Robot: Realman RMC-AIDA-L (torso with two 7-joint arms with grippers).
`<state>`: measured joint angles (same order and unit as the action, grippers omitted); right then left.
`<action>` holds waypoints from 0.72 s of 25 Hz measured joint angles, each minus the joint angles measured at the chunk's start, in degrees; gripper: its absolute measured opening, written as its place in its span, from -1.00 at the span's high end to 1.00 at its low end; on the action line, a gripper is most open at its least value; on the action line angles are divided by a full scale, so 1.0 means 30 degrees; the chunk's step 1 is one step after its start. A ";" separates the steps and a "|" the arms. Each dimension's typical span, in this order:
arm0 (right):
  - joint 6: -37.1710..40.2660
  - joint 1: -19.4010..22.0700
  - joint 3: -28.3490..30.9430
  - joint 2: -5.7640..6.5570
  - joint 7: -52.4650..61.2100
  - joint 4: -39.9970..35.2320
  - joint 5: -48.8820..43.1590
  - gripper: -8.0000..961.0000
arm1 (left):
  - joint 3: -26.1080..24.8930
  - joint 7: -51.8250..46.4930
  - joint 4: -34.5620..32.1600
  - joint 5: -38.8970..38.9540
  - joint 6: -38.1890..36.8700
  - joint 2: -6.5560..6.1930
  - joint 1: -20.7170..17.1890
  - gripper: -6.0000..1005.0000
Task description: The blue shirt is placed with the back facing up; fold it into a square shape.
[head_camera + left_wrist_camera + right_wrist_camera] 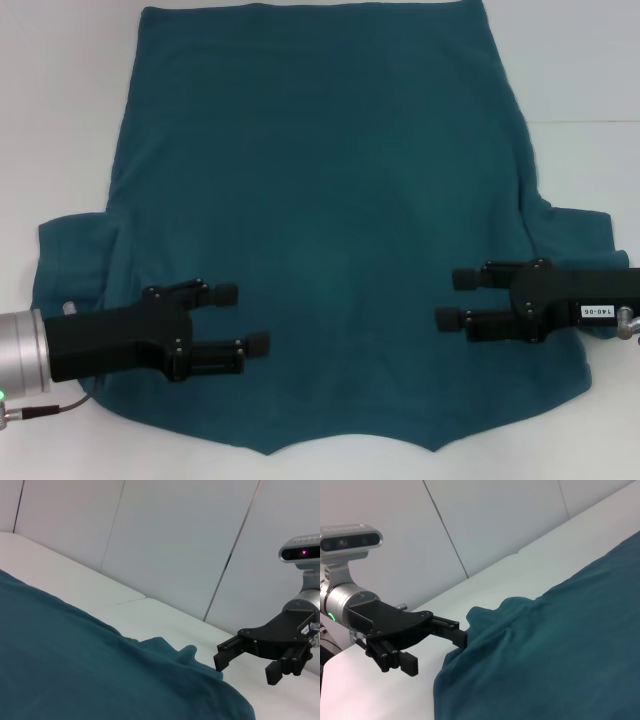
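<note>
Jaws on both arms stand apart and hold nothing; both sets point inward over the cloth from opposite sides.

White worktop (60, 110): carries everything, bare at its edges on all visible sides.

Blue shirt (320, 200): spread flat, plain back up, filling most of the worktop. Hem at the far edge, collar notch at the near edge by the robot's body. Both short sleeves stick out to the sides near the grippers. Left sleeve (75, 265) is somewhat rumpled, right sleeve (580, 235) lies flatter. No fold is visible anywhere in the body of the garment.

Left gripper (248, 319): hovering over the shirt's near-left part, just inboard of the left sleeve. From the right wrist view it (440, 647) appears at the cloth's edge, with both fingers well above the fabric.

Right gripper (456, 299): mirrors it over the near-right part, beside the right sleeve; in the left wrist view it (245, 669) hangs just off the cloth.

Progress judgement: folding not started. Sleeves, sides and lengthwise fold all remain.
</note>
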<state>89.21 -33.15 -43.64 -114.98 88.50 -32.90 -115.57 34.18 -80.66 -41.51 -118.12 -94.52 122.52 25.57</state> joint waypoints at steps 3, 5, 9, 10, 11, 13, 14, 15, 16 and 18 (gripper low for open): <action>-0.0054 0.0006 0.0001 0.0003 -0.0006 0.0026 0.0000 -0.75 | -0.0036 -0.0060 -0.0013 -0.0001 -0.0018 0.0001 -0.0001 -0.79; -0.0069 0.0005 0.0000 0.0005 -0.0011 0.0027 0.0000 -0.74 | -0.0043 -0.0145 -0.0013 0.0003 0.0017 0.0001 -0.0001 -0.78; -0.0079 0.0006 0.0010 -0.0010 -0.0034 0.0037 0.0000 -0.72 | -0.0056 -0.0494 -0.0038 0.0015 0.0150 0.0002 0.0013 -0.77; -0.0083 0.0006 0.0029 -0.0011 -0.0035 0.0039 0.0001 -0.71 | -0.0056 -0.0500 -0.0045 0.0015 0.0154 0.0001 0.0014 -0.77; -0.0086 0.0005 0.0063 -0.0013 -0.0037 0.0039 0.0001 -0.70 | -0.0052 -0.0500 -0.0054 0.0015 0.0157 0.0001 0.0015 -0.76; -0.0087 0.0005 0.0159 -0.0026 -0.0039 0.0040 0.0000 -0.69 | -0.0037 -0.0504 -0.0067 0.0010 0.0162 0.0002 0.0015 -0.76; -0.0087 0.0006 0.0186 -0.0034 -0.0039 0.0039 0.0000 -0.69 | -0.0036 -0.0505 -0.0069 0.0006 0.0167 0.0001 0.0015 -0.75; -0.0084 0.0004 0.0202 -0.0041 -0.0037 0.0040 0.0000 -0.68 | -0.0053 -0.0506 -0.0073 0.0006 0.0188 0.0001 0.0013 -0.75; -0.0083 0.0005 0.0210 -0.0043 -0.0034 0.0040 -0.0001 -0.67 | -0.0079 -0.0507 -0.0076 0.0020 0.0218 0.0001 0.0012 -0.75; -0.0088 0.0004 0.0216 -0.0057 -0.0031 0.0040 0.0000 -0.66 | -0.0245 -0.0569 -0.0078 0.0099 0.0394 0.0002 0.0008 -0.74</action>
<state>88.95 -33.13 -42.99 -115.15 88.41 -32.78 -115.57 33.44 -82.36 -41.75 -117.82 -93.34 122.53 25.60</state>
